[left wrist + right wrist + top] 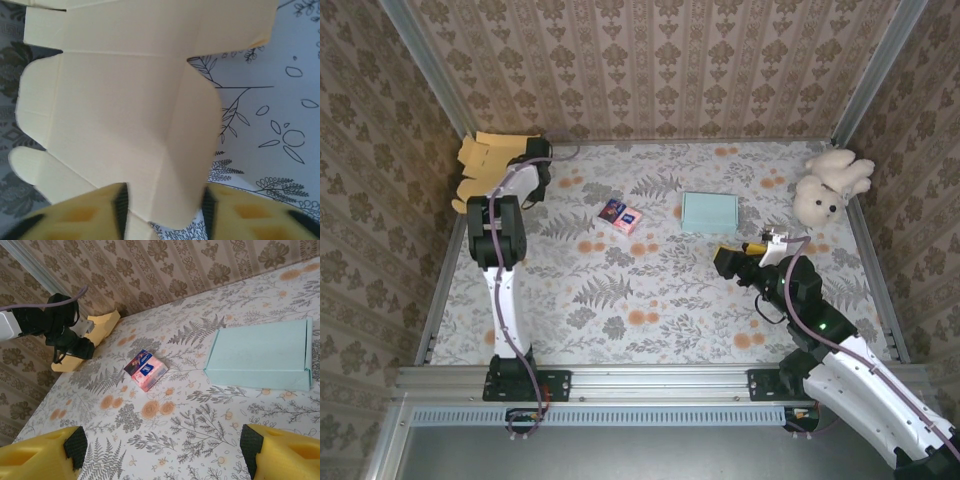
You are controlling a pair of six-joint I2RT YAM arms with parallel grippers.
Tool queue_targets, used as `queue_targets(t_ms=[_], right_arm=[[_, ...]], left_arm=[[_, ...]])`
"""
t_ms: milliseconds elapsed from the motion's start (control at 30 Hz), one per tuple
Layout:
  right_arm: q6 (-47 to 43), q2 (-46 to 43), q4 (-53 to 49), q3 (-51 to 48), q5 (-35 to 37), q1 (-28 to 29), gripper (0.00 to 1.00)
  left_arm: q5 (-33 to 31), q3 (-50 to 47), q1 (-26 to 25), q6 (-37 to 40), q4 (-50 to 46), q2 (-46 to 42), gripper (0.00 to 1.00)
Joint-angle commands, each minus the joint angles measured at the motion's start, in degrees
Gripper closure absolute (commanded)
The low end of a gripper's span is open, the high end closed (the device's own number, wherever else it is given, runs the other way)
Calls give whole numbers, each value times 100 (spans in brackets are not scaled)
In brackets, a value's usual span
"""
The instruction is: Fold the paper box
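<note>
— While our left gripper (162, 204) straddles a flap of the flat paper box (485, 160) in the far-left corner, jaws apart, are we grasping yet?
— No; we judge closing comes next. Short of the teal box (709, 211), our right gripper (160, 440) hangs unclenched.

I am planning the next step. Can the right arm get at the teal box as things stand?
Probably yes. Its open fingers face the teal box, and only bare table lies between them; the pink packet sits off to the side.
</note>
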Motion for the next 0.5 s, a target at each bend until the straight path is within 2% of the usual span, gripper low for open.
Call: queue_targets(t_ms=[0, 33, 67, 200, 467], right_arm=[[83, -32, 113, -24, -66, 3, 17], [77, -31, 107, -19, -61, 3, 17], [76, -26, 114, -25, -57, 3, 17], [61, 2, 144, -34, -33, 3, 17], [37, 99, 136, -23, 40, 5, 16]], left_arm=[[-258, 175, -19, 115, -95, 88, 84], [-261, 122, -57, 143, -41, 9, 94], [-280, 48, -99, 170, 58, -98, 100], [-301, -424, -240, 13, 563, -831, 100], [-231, -1270, -652, -1367, 557, -3112, 100]])
